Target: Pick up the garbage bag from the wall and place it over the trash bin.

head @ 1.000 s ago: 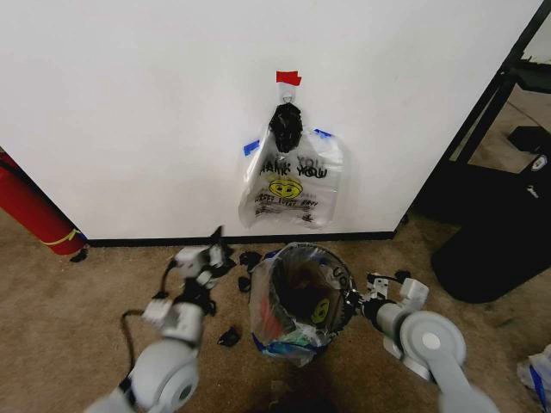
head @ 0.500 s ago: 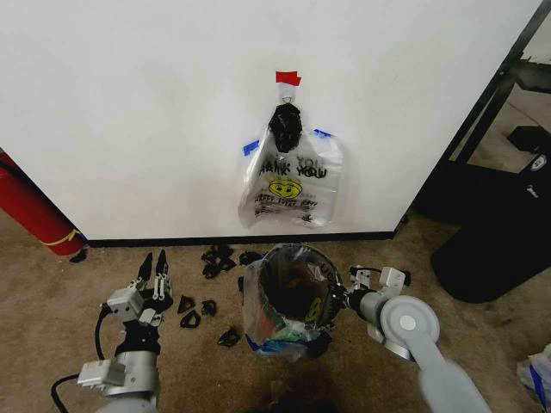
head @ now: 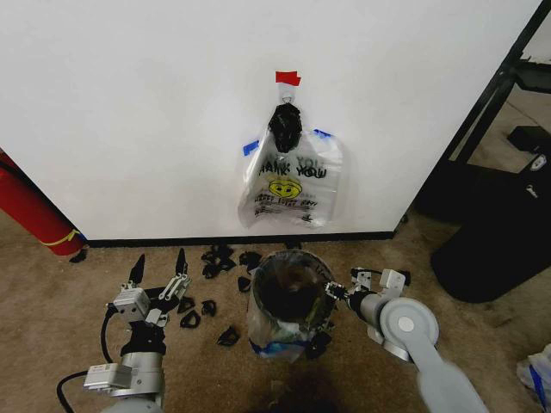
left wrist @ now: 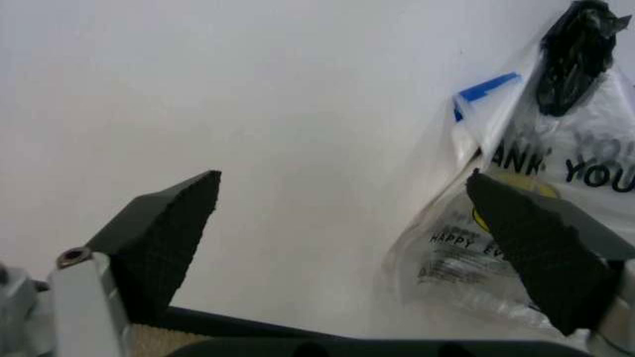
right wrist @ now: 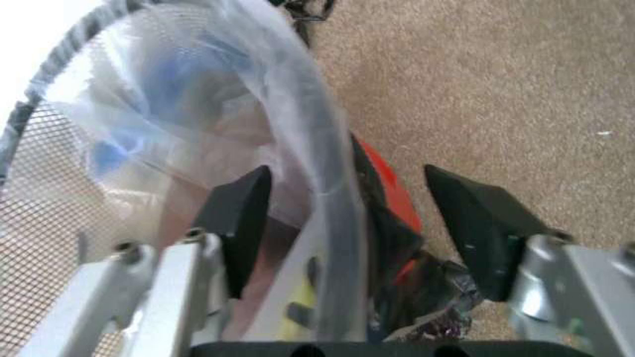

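My left gripper (head: 159, 268) sits spread at lower left. My right gripper (right wrist: 347, 223), fingers apart, straddles the rim of the trash bin (head: 291, 303) at lower centre, where the garbage bag (head: 280, 337) drapes

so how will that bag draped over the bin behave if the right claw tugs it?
The garbage bag looks thin and crinkled, so probably floppy and stretchy. The trash bin looks small and light; a tug may tip it. The right claw straddles its rim.

left gripper (head: 159, 267) low, fingers spread, right gripper (right wrist: 347, 216) agape
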You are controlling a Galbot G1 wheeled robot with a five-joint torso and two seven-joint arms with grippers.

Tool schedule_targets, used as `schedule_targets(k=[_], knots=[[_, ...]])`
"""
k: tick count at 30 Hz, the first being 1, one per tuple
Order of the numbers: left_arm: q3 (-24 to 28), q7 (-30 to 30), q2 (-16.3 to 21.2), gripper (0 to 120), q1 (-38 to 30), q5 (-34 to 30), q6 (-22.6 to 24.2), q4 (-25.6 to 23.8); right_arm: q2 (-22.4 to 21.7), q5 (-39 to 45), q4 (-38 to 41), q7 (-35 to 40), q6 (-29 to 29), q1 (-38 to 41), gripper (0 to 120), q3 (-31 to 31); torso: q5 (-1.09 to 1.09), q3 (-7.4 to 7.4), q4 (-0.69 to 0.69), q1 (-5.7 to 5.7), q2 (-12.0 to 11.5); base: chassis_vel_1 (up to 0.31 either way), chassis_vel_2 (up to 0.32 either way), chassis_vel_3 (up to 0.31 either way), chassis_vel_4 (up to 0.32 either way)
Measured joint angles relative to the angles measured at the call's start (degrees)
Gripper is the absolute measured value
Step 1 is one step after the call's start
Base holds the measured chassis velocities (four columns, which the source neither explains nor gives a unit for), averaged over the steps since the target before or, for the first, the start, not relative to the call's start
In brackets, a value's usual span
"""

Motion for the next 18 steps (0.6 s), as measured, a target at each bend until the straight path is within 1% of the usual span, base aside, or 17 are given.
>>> schedule_targets(k=[1, 3, 4, 5, 6, 7, 8, 9, 10, 12, 13, 14, 15, 16, 17, 18], knots=[[0.00, 0.00, 0.00, 98, 0.00, 0.00, 0.00, 0.00, 0.00, 0.00, 0.00, 0.00, 0.00, 0.00, 61, 0.00, 0.00, 0.00, 0.00, 0.00, 0.00, 0.000, 0.000, 0.000, 0.000], [0.09, -0.06, 0.00, 100, 0.00, 0.22, 0.04, -0.01, 0.10, -2.48, 1.00, -3.67, 0.15, -1.16, 73, 0.76, 0.00, 0.00, 0.01, 0.00, 0.00, 0.000, 0.000, 0.000, 0.000], [0.12, -0.10, -0.04, 100, -0.02, 0.33, 0.04, 0.00, 0.16, -3.34, 1.33, -5.32, 0.39, -1.69, 77, 1.18, 0.00, 0.00, 0.01, 0.00, 0.00, 0.000, 0.000, 0.000, 0.000], [0.18, -0.15, -0.15, 100, -0.05, 0.68, 0.04, 0.03, 0.21, -4.78, 1.97, -8.00, 1.35, -2.65, 84, 1.78, 0.00, 0.00, 0.00, 0.00, 0.00, 0.000, 0.000, 0.000, 0.000], [0.20, -0.16, -0.19, 100, -0.05, 0.77, 0.05, 0.05, 0.23, -5.42, 2.22, -8.83, 1.99, -2.99, 84, 1.94, 0.00, 0.00, 0.00, 0.00, 0.00, 0.000, 0.000, 0.000, 0.000], [0.31, -0.20, -0.39, 100, -0.12, 1.24, 0.04, 0.18, 0.39, -7.93, 3.09, -10.87, 4.54, -4.07, 89, 2.55, 0.01, 0.00, 0.00, 0.00, 0.00, 0.000, 0.000, 0.000, 0.000], [0.33, -0.21, -0.42, 100, -0.14, 1.31, 0.04, 0.20, 0.44, -8.66, 3.34, -11.34, 5.33, -4.35, 90, 2.72, 0.01, 0.00, 0.00, 0.00, 0.00, 0.000, 0.000, 0.000, 0.000], [0.43, -0.26, -0.68, 100, -0.30, 1.78, -0.02, 0.42, 0.62, -11.45, 4.37, -13.01, 8.20, -5.56, 96, 3.46, 0.01, 0.00, 0.02, 0.00, 0.00, 0.000, 0.000, 0.000, 0.000], [0.43, -0.26, -0.68, 100, -0.30, 1.78, -0.02, 0.42, 0.62, -11.45, 4.37, -13.01, 8.20, -5.56, 96, 3.46, 0.01, 0.00, 0.02, 0.00, 0.00, 0.000, 0.000, 0.000, 0.000], [0.50, -0.28, -1.30, 100, -0.48, 3.21, -0.52, 1.05, 1.11, -18.08, 7.22, -17.02, 14.68, -8.70, 99, 5.23, 0.00, 0.00, 0.00, 0.01, 0.00, 0.000, 0.000, 0.000, 0.000], [0.50, -0.16, -1.79, 100, -0.36, 4.14, -0.52, 1.37, 1.68, -24.12, 9.54, -19.86, 20.59, -11.12, 100, 6.57, 0.01, 0.00, 0.00, 0.01, 0.00, 0.000, 0.000, 0.000, 0.000], [0.51, -0.12, -1.97, 100, -0.27, 4.32, -0.38, 1.40, 1.91, -25.83, 10.42, -20.79, 22.56, -11.94, 100, 6.94, 0.00, 0.00, 0.00, 0.01, 0.00, 0.000, 0.000, 0.000, 0.000], [0.64, -0.07, -2.48, 100, 0.05, 4.74, -0.03, 1.50, 2.82, -30.89, 13.55, -23.70, 28.44, -15.05, 100, 8.05, 0.00, 0.00, 0.00, 0.01, 0.00, 0.000, 0.000, 0.000, 0.000], [0.76, -0.07, -2.75, 100, 0.21, 4.95, -0.02, 1.56, 3.46, -33.83, 15.20, -25.01, 31.38, -16.85, 100, 8.64, 0.00, 0.00, 0.01, 0.01, 0.00, 0.000, 0.000, 0.000, 0.000], [0.95, -0.06, -3.25, 100, 0.63, 5.97, -0.40, 1.75, 4.97, -40.92, 18.10, -28.12, 38.74, -21.14, 100, 9.95, -0.01, -0.01, 0.00, 0.00, 0.00, 0.000, 0.000, 0.000, 0.000], [0.96, -0.04, -3.47, 100, 0.85, 6.79, -0.92, 1.90, 5.79, -45.32, 19.11, -29.78, 43.23, -24.07, 100, 10.86, -0.01, -0.01, 0.00, 0.00, 0.00, 0.000, 0.000, 0.000, 0.000]])
